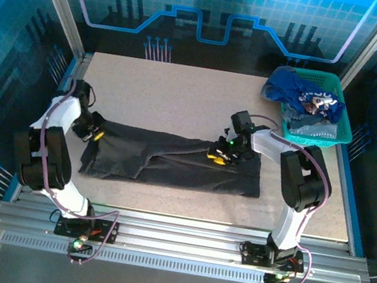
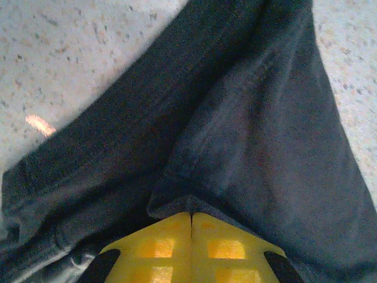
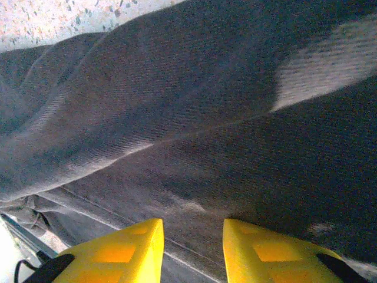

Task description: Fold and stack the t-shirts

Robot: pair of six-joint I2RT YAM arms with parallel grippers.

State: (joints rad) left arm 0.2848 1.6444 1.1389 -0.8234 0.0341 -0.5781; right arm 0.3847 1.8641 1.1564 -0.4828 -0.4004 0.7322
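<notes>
On the tabletop (image 1: 182, 90), my left fingers (image 2: 159, 247) pinched shut on an edge of the charcoal shirt (image 1: 171, 160); my right fingers (image 3: 118, 253) stood partly open over it, holding nothing.

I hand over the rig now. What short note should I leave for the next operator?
Left gripper: shut on the charcoal shirt, at its left edge.
Right gripper: open, low over the same shirt, right of middle.
The shirt lies on the table, partly folded.
Other shirts are bunched in the basket.
Done: no stack yet. Left: finish this fold, then fold and stack the rest.
</notes>
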